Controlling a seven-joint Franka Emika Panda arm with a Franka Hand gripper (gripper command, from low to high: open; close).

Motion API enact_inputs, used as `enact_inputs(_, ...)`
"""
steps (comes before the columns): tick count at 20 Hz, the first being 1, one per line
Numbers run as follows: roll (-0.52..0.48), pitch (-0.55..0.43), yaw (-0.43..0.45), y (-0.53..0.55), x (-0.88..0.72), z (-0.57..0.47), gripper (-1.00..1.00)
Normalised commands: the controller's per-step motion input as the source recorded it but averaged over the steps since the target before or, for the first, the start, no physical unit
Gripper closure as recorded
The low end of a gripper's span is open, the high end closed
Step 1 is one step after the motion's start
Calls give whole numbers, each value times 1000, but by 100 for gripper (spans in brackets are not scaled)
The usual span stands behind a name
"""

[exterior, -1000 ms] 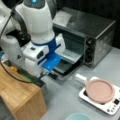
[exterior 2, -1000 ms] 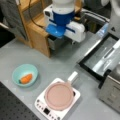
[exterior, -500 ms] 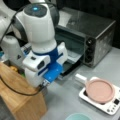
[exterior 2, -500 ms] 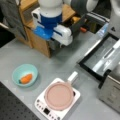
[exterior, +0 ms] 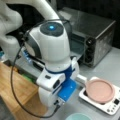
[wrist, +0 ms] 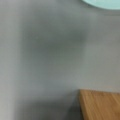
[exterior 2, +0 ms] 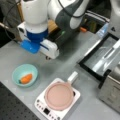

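My gripper (exterior 2: 47, 58) hangs low over the grey table under the white and blue hand (exterior 2: 37, 41); only a dark tip shows below the hand. The thing nearest to it is a teal bowl (exterior 2: 25, 75) holding an orange carrot (exterior 2: 26, 78), a short way toward this front view's bottom left. In a front view the hand (exterior: 56, 86) fills the middle and hides its fingers, and the bowl's rim (exterior: 78, 117) peeks in at the bottom. The wrist view shows bare grey table, the bowl's edge (wrist: 105, 3) at the top, and no fingers.
A pink pan (exterior 2: 59, 95) with a pale handle (exterior 2: 72, 77) sits on a white induction cooker (exterior 2: 42, 106). A steel toaster oven (exterior: 96, 37) stands behind with its door (exterior 2: 102, 58) folded down. A wooden cabinet stands beside the arm, its corner (wrist: 100, 105) in the wrist view.
The arm has swung away from the oven and come lower, toward the teal bowl. The pan, the cooker and the bowl have stayed put.
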Motion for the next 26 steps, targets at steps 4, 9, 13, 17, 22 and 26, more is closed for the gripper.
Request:
enact_inputs(4,101,129,115,-365,275,-161,-100)
enact_inputs(9,105,148,-26,-319,426,-67,-100)
enact_inputs(13,105,150,-33,-214,487,44,-100)
enact_inputs(17,119,147,-66,-130,475,142,-100)
enact_inputs(22,142,180,-97,-81,577,227,-100)
enact_inputs(26,138,235,-70,-75,624,154,-100)
